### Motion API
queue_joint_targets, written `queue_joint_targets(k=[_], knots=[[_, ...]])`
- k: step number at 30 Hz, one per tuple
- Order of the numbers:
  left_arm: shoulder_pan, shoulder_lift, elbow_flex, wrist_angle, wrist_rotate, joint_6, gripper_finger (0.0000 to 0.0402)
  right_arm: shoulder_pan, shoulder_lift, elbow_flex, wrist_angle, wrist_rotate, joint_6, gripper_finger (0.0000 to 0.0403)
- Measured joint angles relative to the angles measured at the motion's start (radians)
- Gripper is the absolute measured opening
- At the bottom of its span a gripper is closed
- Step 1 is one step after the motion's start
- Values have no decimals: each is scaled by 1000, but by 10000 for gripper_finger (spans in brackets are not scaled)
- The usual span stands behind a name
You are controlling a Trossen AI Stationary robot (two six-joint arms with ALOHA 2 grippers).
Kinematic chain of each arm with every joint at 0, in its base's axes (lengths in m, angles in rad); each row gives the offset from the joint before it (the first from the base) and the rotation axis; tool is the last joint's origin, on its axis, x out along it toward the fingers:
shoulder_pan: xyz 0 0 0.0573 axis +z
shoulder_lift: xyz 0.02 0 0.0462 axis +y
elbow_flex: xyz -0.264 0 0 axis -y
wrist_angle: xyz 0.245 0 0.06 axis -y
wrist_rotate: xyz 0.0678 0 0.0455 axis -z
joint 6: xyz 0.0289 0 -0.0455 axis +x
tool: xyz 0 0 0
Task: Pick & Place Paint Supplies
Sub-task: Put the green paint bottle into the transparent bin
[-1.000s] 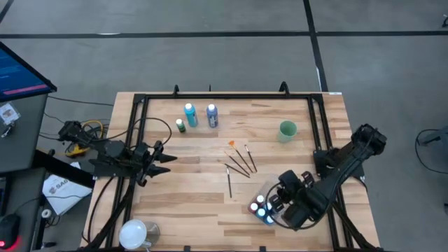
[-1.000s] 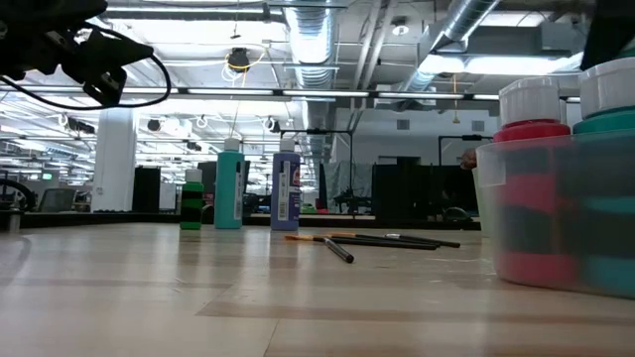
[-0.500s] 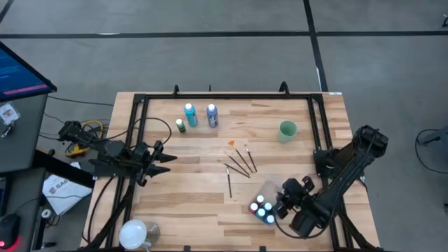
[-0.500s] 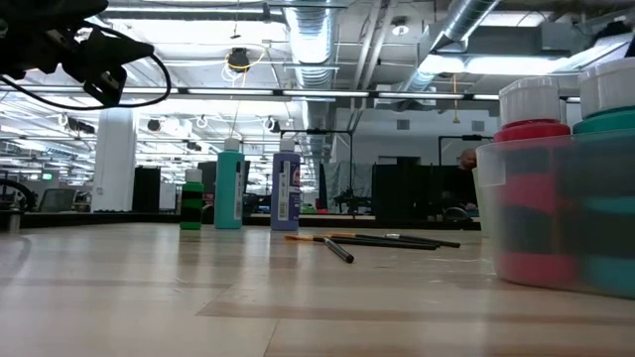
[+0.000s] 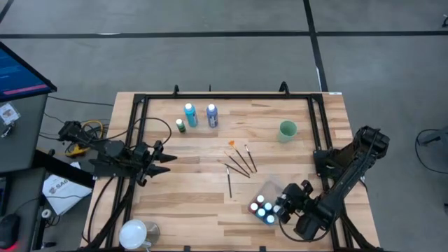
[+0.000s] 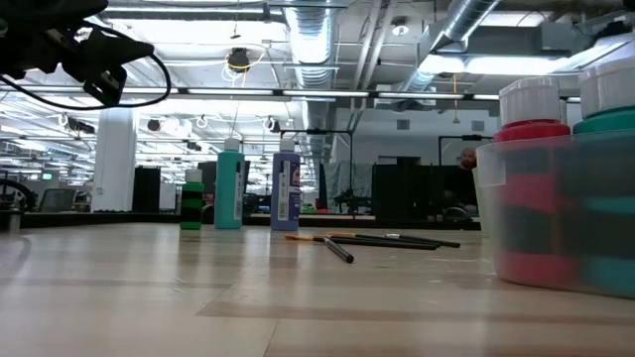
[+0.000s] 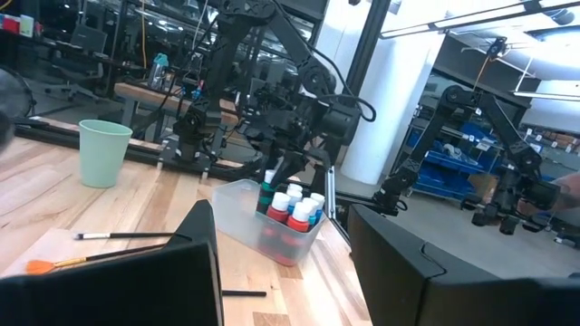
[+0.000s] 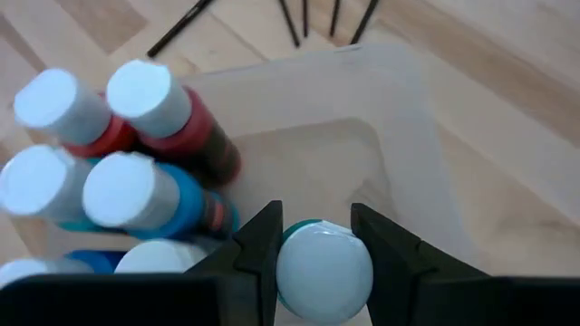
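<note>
The left pincer [image 5: 166, 163] hangs at the left side of the pale wooden worktop [image 5: 203, 203], its two dark fingers spread apart with nothing between them. Toward the far edge stand a small green paint bottle [image 5: 180, 125], a taller teal paint bottle [image 5: 190, 115] and a blue paint bottle [image 5: 212, 115], side by side. Near the middle lie several thin dark-handled paintbrushes [image 5: 240, 162], one with an orange tip. A pale green cup [image 5: 287, 130] stands farther right. Near the front right sits a clear plastic tub [image 8: 426, 145] already holding white-capped red, blue and teal bottles [image 8: 136, 172]. The right pincer [image 8: 319, 244] is over the tub, clenched on a teal white-capped paint bottle [image 8: 323, 267].
</note>
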Motion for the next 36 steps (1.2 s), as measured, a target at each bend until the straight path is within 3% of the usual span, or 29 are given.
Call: queue_joint_targets(k=[7,22,28,36], knots=[[0,0,0,0,2,0,132,-2,-1,-37,86,3,-77,106],[0,0,0,0,2,1,132,5,-1,-43,96,4,-86,123],[0,0,0,1,-2,1,132,4,-1,-44,155,-2,-177,124],[0,0,0,3,-1,2,132,-11,1,-44,185,-21,-183,161]])
